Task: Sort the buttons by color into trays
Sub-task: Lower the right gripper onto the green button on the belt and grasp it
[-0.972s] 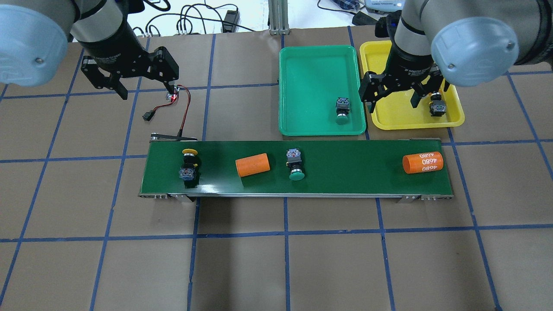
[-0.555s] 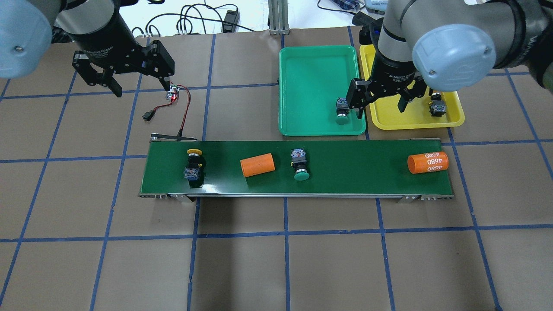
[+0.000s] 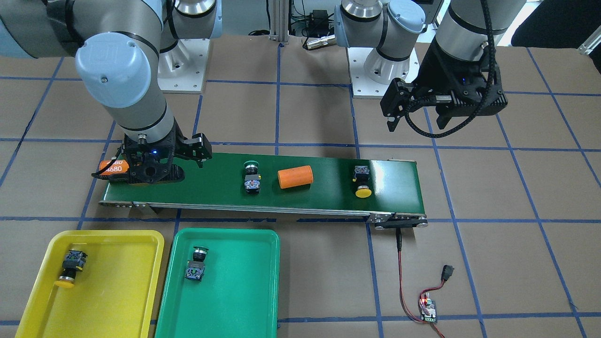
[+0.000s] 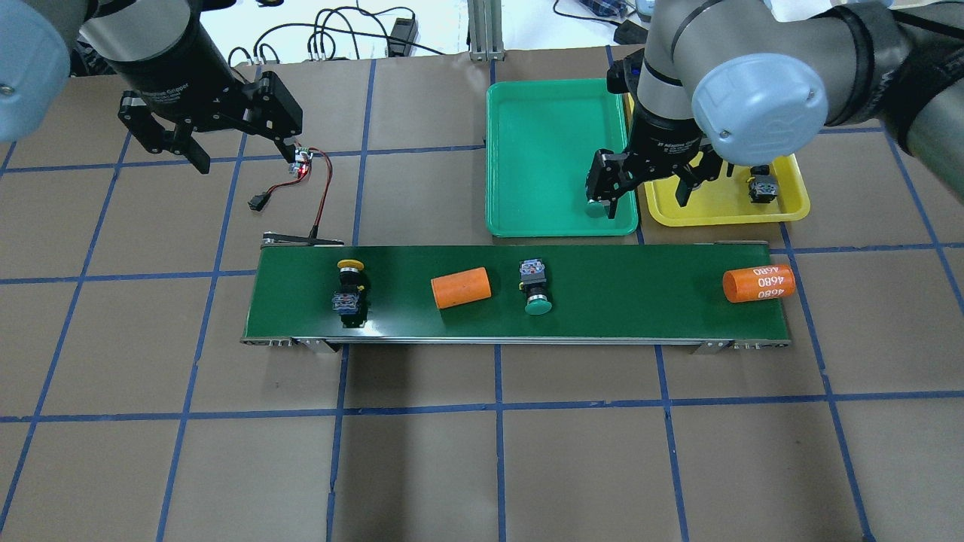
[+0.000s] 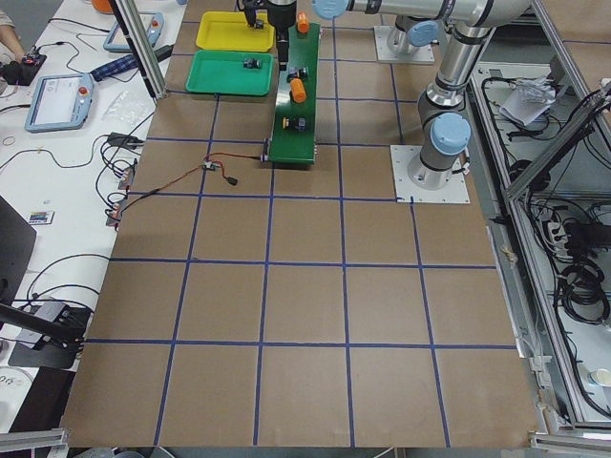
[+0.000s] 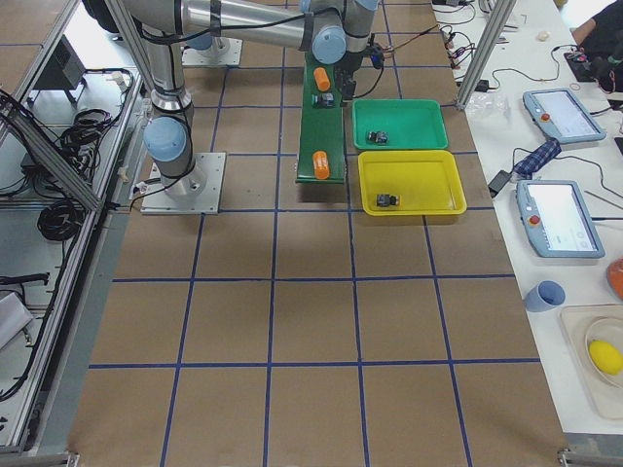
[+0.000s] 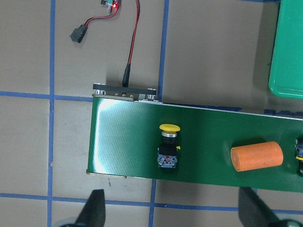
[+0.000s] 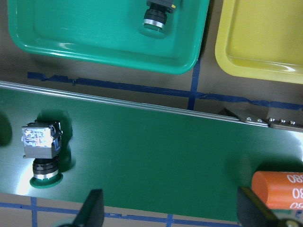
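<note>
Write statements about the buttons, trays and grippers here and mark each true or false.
The green tray holds one green-capped button. True.
The yellow tray is empty. False: a yellow-capped button lies in it.
Two buttons lie on the conveyor belt. True.
The right gripper holds a button. False: its jaws are open and empty.
The left gripper has its jaws open. True.
Both orange cylinders sit in trays. False: the cylinders lie on the belt.
</note>
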